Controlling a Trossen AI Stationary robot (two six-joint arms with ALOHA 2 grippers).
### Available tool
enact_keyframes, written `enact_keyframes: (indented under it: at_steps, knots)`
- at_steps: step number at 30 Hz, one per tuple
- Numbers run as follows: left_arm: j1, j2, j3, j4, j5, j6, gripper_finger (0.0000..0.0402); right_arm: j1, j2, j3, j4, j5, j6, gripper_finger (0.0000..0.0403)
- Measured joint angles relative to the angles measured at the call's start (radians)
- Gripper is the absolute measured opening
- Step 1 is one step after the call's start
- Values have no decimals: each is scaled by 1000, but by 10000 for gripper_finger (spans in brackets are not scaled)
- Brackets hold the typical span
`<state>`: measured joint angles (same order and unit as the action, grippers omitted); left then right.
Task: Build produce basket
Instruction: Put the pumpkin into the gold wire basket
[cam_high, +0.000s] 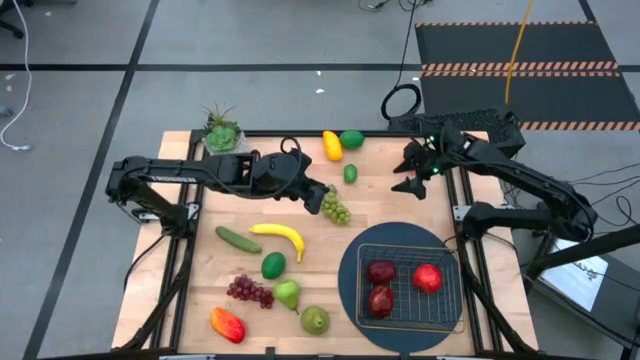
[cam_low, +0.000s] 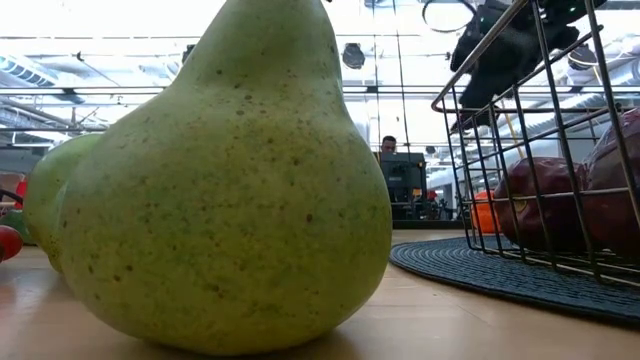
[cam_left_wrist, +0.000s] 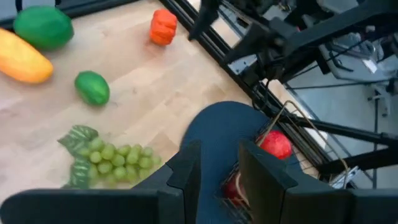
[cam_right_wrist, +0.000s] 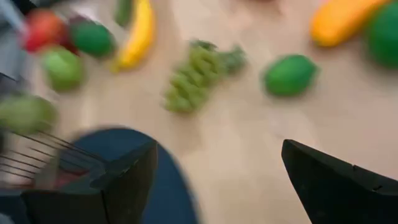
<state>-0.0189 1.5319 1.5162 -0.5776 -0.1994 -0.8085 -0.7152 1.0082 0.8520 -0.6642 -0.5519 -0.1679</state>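
The left gripper (cam_high: 318, 193) hovers empty, jaws narrowly parted, beside the green grapes (cam_high: 335, 208) mid-table. The right gripper (cam_high: 408, 178) hangs released. The basket (cam_high: 440, 310) sits at the near right corner; the low view reveals its wire walls.

Pear (cam_low: 215, 190) fills low view, basket (cam_low: 540, 130) cut off at edge

Even overhead light, soft shadows on bench (cam_high: 200, 290). Right wrist view motion-blurred throughout. Low view: bright ceiling glare, background soft behind pear (cam_low: 230, 190).
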Motion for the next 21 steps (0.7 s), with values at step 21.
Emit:
enact_keyframes:
  at_steps: [21]
  knots:
    - [-52, 58, -1, 8, -150, -70, 106, -150, 215, 299, -226, 602, 543, 336]
